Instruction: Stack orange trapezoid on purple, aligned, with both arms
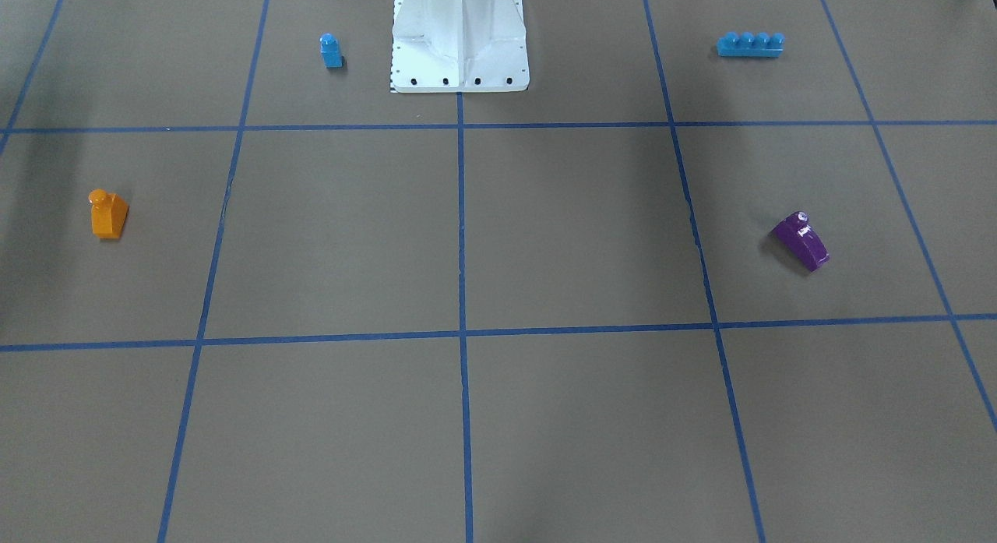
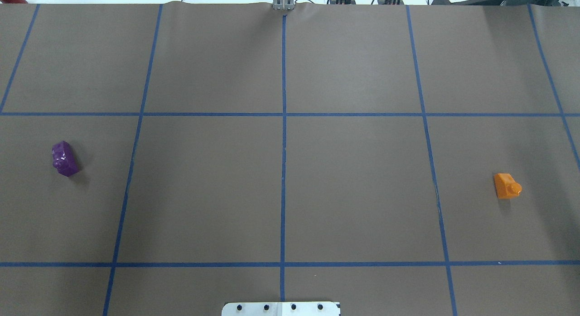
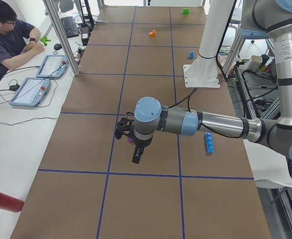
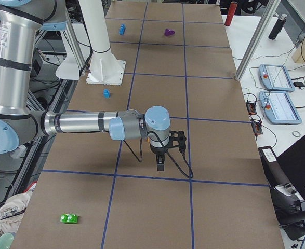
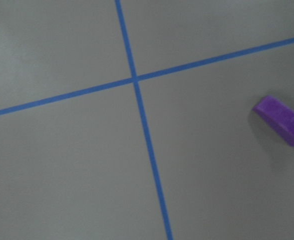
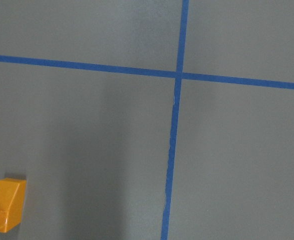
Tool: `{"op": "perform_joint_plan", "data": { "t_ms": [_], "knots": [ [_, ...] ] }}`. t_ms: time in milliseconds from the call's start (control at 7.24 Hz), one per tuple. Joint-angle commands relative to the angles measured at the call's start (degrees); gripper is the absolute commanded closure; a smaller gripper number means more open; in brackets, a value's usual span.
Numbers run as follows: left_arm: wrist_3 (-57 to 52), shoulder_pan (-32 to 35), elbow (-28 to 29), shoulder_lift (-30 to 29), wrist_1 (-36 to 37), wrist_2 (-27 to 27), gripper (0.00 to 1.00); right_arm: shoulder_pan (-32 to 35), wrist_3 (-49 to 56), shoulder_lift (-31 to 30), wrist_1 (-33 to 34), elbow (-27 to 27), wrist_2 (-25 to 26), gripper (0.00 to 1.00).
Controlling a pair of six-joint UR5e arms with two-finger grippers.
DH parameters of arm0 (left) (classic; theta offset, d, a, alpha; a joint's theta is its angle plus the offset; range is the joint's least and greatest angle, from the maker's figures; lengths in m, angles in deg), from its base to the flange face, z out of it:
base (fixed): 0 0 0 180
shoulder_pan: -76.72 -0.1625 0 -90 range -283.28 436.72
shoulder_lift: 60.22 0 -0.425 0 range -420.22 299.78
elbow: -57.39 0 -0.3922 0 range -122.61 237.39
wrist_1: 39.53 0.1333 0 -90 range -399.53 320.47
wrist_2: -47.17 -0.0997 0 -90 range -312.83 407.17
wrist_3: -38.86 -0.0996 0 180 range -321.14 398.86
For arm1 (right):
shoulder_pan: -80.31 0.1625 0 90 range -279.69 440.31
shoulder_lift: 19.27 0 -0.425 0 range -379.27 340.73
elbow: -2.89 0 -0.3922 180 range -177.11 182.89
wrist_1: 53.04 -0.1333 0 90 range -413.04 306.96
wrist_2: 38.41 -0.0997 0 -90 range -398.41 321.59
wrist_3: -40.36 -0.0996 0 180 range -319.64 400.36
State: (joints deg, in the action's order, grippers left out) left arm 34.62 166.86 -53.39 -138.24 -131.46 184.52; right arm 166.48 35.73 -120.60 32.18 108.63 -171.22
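Observation:
The orange trapezoid stands on the brown table on my right side; it also shows in the overhead view and at the lower left of the right wrist view. The purple brick lies on my left side, also in the overhead view and at the right edge of the left wrist view. My left gripper hovers above the purple brick. My right gripper hovers near the orange one. Both show only in the side views, so I cannot tell whether they are open or shut.
A small blue one-stud brick and a long blue four-stud brick flank the white robot base. A green brick lies at my far right. An operator sits with tablets across the table.

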Motion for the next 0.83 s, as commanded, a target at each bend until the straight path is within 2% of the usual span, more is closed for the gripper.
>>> {"op": "perform_joint_plan", "data": {
  "t_ms": [0,138,276,691],
  "knots": [
    [15.0,-6.1,1.3,-1.3,-7.3,0.9,0.00,-0.3,0.0,0.1,-0.1,0.0,0.0,0.00],
    [20.4,-8.4,2.7,-1.4,-14.3,-1.9,0.00,-0.3,0.0,0.1,-0.1,0.1,0.0,0.00],
    [25.3,-13.1,3.9,-1.3,-17.6,-3.1,0.00,-0.3,0.0,0.1,-0.1,0.1,0.0,0.00],
    [50.6,-20.5,5.0,-1.3,-21.6,-4.4,0.00,-0.3,0.0,0.1,-0.1,0.4,0.1,0.00]
  ]
}}
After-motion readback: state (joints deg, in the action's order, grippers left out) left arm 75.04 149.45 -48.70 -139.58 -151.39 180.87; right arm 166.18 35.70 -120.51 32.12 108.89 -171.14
